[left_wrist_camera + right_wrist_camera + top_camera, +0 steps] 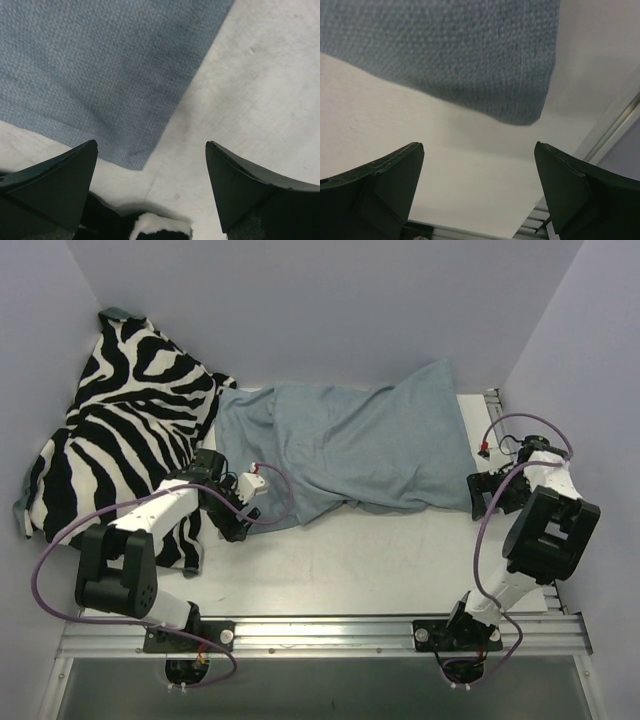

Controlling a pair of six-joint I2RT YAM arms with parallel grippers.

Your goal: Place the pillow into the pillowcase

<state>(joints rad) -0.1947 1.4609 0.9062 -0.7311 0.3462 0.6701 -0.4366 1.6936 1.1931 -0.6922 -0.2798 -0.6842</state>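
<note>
The grey-blue pillowcase lies rumpled across the middle of the white table. The pillow is at the far left. My left gripper hovers just off the pillowcase's near left edge, open and empty. In the left wrist view my left gripper faces a corner of the pillowcase lying flat ahead. My right gripper sits at the pillowcase's near right end, open and empty. In the right wrist view my right gripper is a short gap from a rounded corner of the pillowcase.
The black-and-white zebra-print pillow lies at the far left, and its edge shows under my left gripper. Grey walls close in the back and sides. A metal rail runs along the table's right edge.
</note>
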